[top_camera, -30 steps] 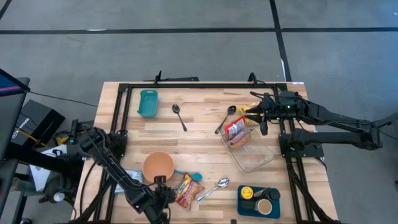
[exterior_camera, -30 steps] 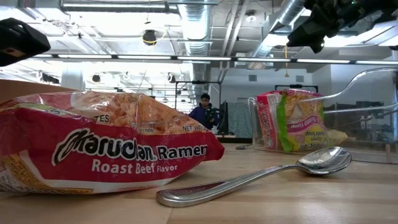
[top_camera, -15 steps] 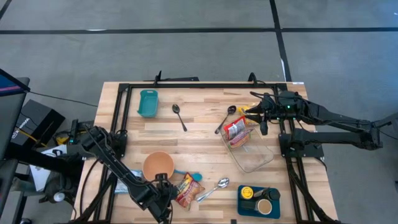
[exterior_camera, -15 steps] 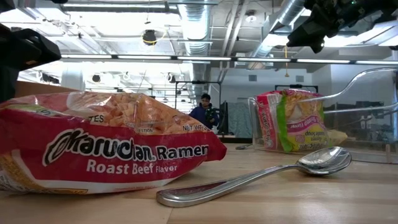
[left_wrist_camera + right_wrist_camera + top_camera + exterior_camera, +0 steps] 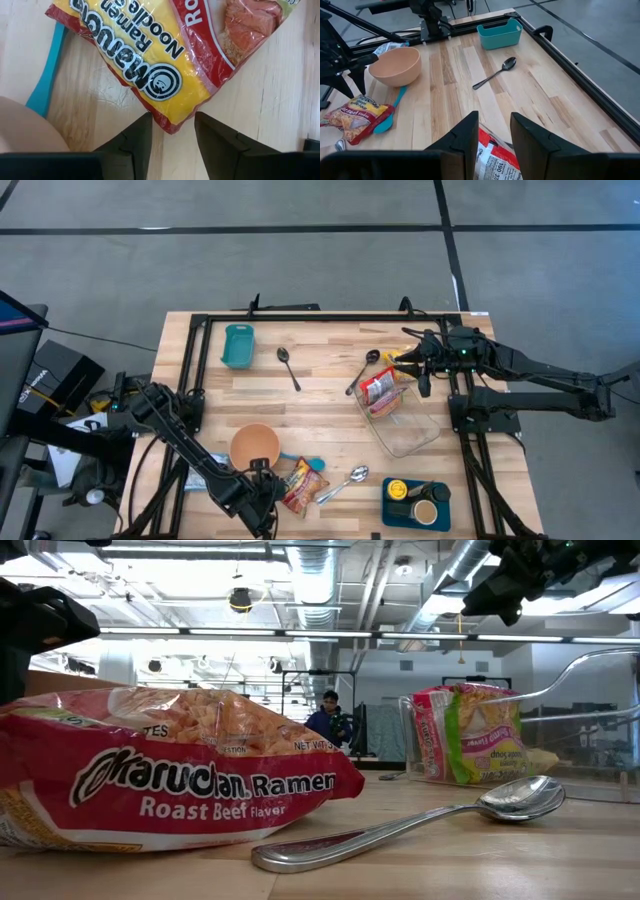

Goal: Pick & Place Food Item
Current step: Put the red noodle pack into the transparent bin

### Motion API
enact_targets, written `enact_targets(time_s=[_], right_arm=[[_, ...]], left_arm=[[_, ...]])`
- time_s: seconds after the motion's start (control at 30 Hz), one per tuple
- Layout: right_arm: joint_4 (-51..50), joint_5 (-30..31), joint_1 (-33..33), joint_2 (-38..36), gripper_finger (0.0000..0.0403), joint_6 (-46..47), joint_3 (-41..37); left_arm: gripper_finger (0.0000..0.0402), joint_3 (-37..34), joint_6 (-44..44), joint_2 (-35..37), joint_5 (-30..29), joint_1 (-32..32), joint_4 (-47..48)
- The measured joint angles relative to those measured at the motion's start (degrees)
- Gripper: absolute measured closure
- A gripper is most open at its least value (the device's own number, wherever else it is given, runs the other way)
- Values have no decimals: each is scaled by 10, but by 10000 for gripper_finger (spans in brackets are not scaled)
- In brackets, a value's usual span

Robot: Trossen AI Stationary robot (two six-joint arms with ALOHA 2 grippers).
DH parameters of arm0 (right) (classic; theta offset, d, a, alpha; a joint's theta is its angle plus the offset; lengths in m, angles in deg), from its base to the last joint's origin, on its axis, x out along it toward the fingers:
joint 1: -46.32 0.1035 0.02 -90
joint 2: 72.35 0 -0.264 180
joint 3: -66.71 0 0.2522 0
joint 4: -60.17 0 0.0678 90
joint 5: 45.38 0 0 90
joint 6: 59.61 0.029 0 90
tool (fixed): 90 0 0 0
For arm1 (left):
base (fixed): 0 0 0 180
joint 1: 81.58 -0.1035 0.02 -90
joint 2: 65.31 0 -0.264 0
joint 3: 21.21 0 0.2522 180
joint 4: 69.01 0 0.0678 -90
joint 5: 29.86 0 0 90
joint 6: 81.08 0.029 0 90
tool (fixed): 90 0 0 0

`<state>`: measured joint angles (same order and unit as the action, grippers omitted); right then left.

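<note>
A red and yellow Maruchan ramen packet (image 5: 300, 485) lies flat on the table near its front edge, and fills the lower left of the low view (image 5: 180, 770). My left gripper (image 5: 267, 488) is open at the packet's left end. In the left wrist view its fingers (image 5: 145, 132) stand on either side of the packet's corner (image 5: 172, 125). My right gripper (image 5: 401, 361) is open and empty above the far end of a clear glass container (image 5: 405, 425). A second ramen packet (image 5: 378, 390) stands on edge in that container, leaning on its wall (image 5: 465, 735). My left gripper has its open fingers on either side of the packet's corner (image 5: 170, 127), coming from the table's left side. I cannot tell whether the fingers touch it. The packet lies flat on the table.
An orange bowl (image 5: 254, 446) and a teal spatula (image 5: 310, 463) sit just beyond the packet, and a silver spoon (image 5: 345, 483) lies to its right. A blue tray with cups (image 5: 417, 503) is at the front right. A teal bin (image 5: 238, 345) and two spoons (image 5: 288, 367) lie farther back.
My left gripper has moved a little toward the packet's left end. The packet has shifted slightly on the table and its top has flattened a little. In the last half second nothing has moved.
</note>
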<state>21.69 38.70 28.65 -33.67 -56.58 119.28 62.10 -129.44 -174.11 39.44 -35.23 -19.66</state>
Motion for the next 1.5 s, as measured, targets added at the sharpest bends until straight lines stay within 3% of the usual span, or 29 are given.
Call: enact_targets(time_s=[0.7,1.27,1.5], right_arm=[[-1,0,0,0,295,0,0],[-1,0,0,0,295,0,0],[-1,0,0,0,295,17,0]], left_arm=[[264,0,1,-24,2,-10,-10],[391,0,0,-24,2,-10,-10],[398,0,0,-24,2,-10,-10]])
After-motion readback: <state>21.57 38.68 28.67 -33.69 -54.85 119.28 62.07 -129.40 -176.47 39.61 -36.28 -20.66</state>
